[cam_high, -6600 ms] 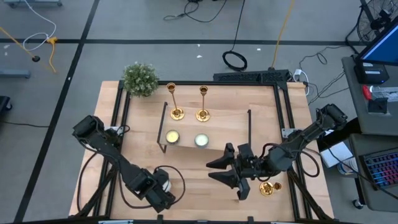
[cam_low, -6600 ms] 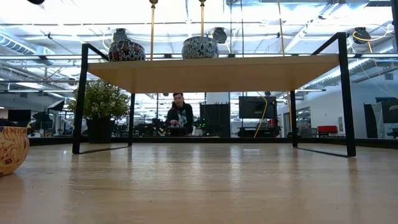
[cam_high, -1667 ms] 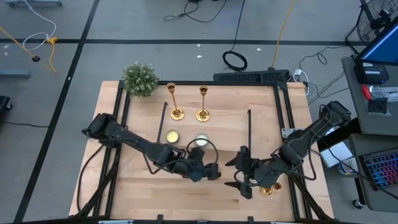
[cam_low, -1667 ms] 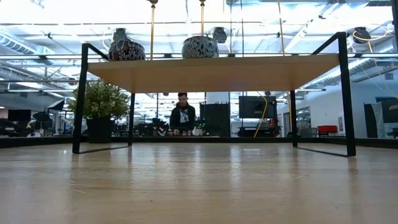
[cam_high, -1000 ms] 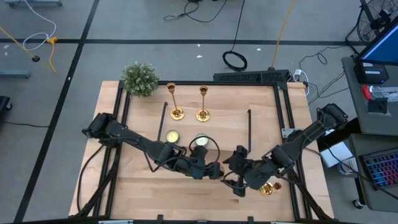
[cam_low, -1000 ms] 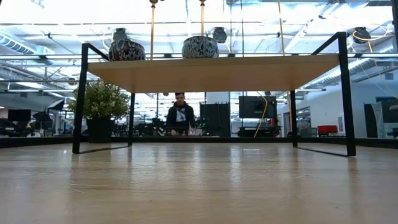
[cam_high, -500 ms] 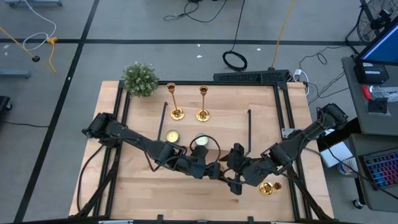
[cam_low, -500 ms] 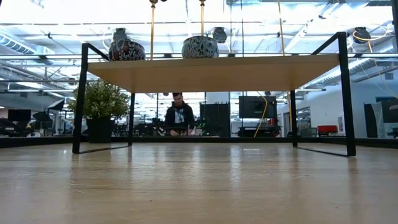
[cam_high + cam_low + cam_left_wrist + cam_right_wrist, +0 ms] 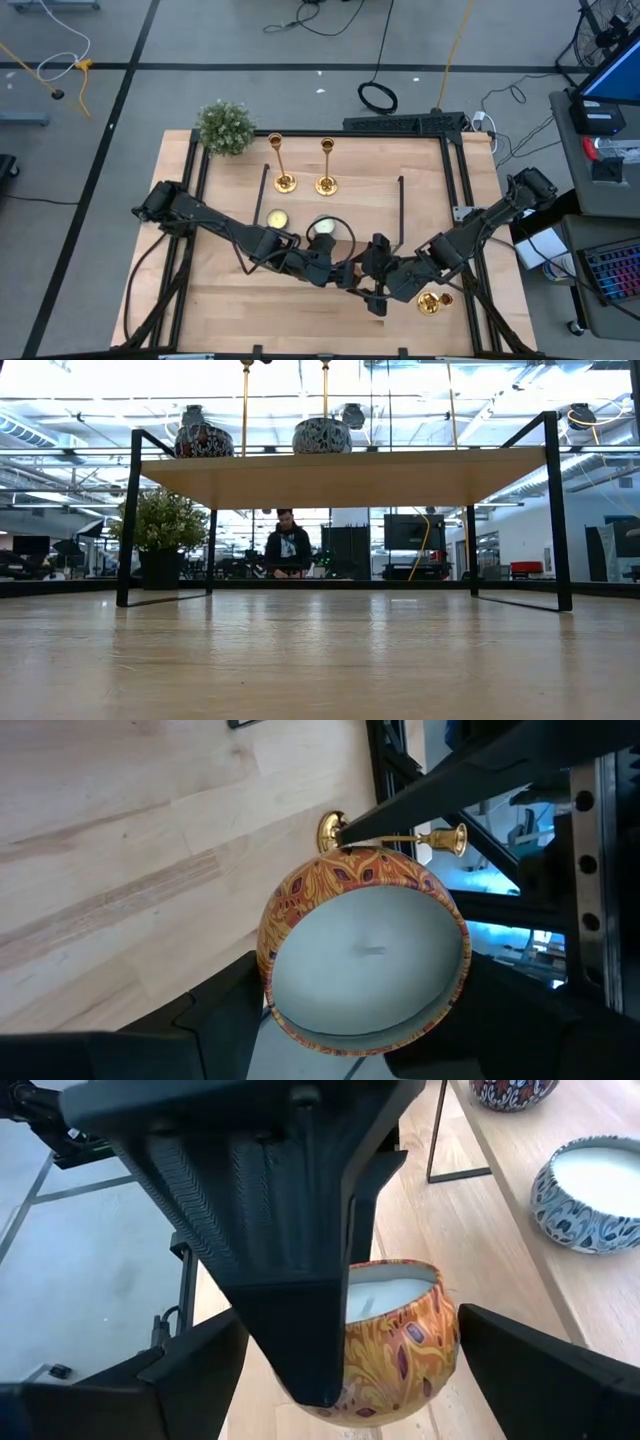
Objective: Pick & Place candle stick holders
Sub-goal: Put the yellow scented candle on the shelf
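The left tool (image 9: 343,272) hangs over the middle of the worktop (image 9: 230,300), towards its front, and is closed on an orange patterned candle tin (image 9: 365,955), whose pale wax faces the left wrist camera. The right tool (image 9: 368,280) meets it from the other side with its fingers spread wide. In the right wrist view the same orange tin (image 9: 400,1335) sits between those two fingers, partly covered by a dark finger of the left tool, and it cannot be told whether the right fingers touch the tin. Both arms reach in from their own sides of the worktop, so that the two tools come together in front of the wooden shelf (image 9: 375,205) with its black wire frame. One gold candle stick holder (image 9: 430,302) is on the worktop near the right front corner, just beside the right arm; the left wrist view catches its base, thin stem and small cup (image 9: 400,838) past the tin. The other two candle stick holders (image 9: 283,165) (image 9: 326,163) stand upright side by side on the far part of the shelf top. Nearer on the shelf sit a yellowish candle (image 9: 277,219) and a white candle in a blue patterned tin (image 9: 590,1185). A small green plant (image 9: 225,126) stands at the far left corner. In the low view a person (image 9: 288,546) shows in the room beyond, under the shelf board.
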Robot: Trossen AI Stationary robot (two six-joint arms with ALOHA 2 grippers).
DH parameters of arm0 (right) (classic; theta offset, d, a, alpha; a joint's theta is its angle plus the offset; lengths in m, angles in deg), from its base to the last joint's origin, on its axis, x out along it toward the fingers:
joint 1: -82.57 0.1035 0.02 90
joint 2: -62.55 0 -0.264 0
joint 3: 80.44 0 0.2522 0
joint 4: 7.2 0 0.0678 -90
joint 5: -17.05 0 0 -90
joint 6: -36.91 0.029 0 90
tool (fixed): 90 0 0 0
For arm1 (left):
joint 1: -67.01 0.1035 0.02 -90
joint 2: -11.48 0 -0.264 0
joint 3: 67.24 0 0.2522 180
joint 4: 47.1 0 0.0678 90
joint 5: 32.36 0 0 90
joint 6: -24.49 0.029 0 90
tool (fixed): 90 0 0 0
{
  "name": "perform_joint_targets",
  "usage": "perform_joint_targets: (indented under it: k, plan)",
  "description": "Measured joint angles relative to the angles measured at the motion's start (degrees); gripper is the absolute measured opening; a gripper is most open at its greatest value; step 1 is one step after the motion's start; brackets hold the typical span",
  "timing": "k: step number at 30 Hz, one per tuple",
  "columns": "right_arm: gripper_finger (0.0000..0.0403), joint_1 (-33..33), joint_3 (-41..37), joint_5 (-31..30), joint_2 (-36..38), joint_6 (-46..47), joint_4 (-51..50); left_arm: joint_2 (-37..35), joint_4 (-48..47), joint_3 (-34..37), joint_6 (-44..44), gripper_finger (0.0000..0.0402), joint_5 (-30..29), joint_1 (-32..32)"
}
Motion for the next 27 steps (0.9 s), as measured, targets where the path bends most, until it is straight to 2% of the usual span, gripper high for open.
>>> perform_joint_targets:
  k: [27]
  plan:
    - [0.0355,-0.24,0.00,1.07,0.01,-0.98,-0.57,0.00,-0.58,0.02,-0.12,0.0285,1.17,0.11]
